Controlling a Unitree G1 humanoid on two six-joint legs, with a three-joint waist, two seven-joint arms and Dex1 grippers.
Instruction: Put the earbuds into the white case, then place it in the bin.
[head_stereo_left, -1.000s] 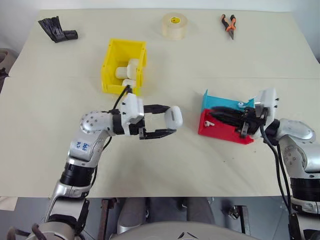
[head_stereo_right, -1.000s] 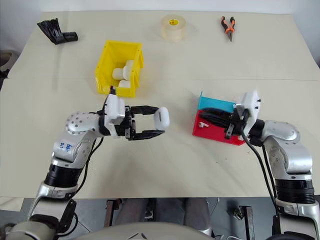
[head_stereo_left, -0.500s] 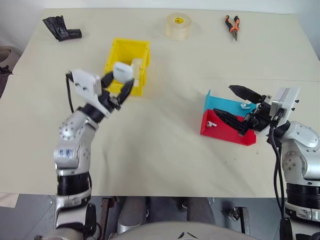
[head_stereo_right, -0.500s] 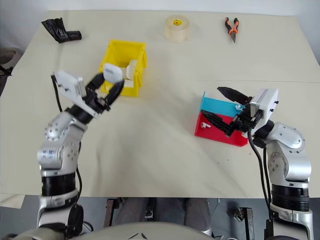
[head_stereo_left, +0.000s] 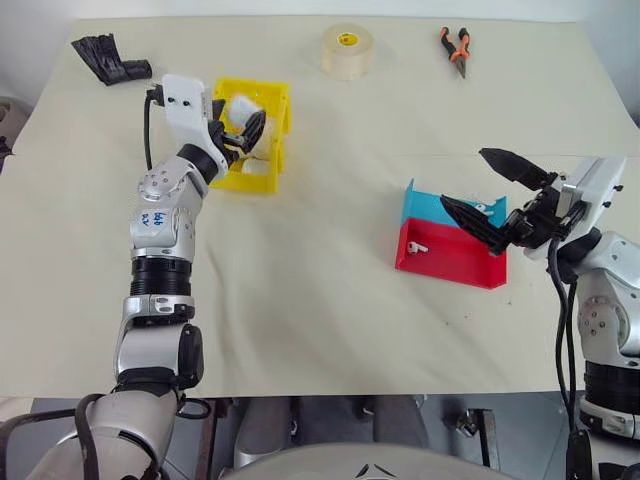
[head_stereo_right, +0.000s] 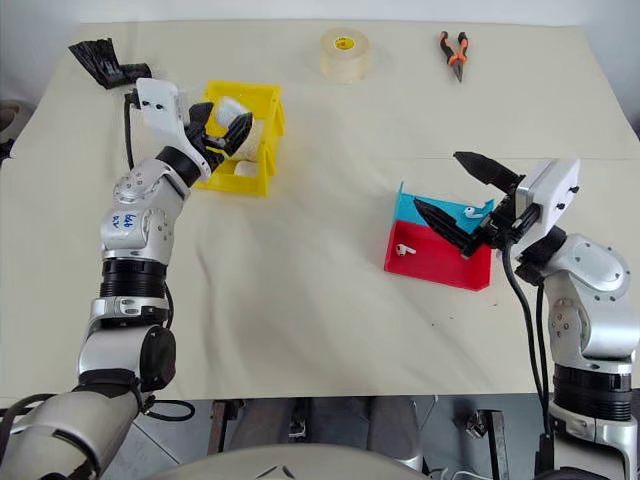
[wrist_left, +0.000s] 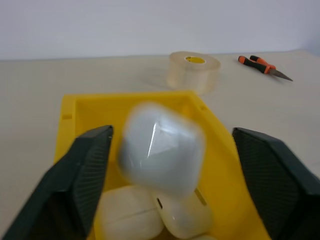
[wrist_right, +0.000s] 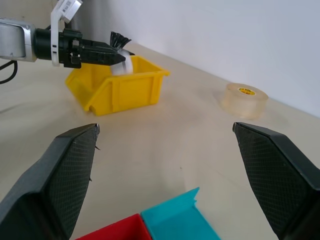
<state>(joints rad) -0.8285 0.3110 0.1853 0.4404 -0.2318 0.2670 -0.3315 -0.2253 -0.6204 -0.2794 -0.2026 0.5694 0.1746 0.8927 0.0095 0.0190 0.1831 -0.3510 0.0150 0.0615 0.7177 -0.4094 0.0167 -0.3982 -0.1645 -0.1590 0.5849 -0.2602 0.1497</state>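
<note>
now the left tool is released, its white case loose over the bin; right tool, near the red tray, spread empty.

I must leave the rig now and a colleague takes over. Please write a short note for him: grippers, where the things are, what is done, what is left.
Left gripper: open over the yellow bin; a white case is between its fingers, touching neither, apparently just released.
Right gripper: open and empty, above the red tray and blue tray.
Done: three more white cases already lie in the bin.
Left: one earbud lies in the red tray and one in the blue tray. Confirm that the released case lands in the bin.
</note>
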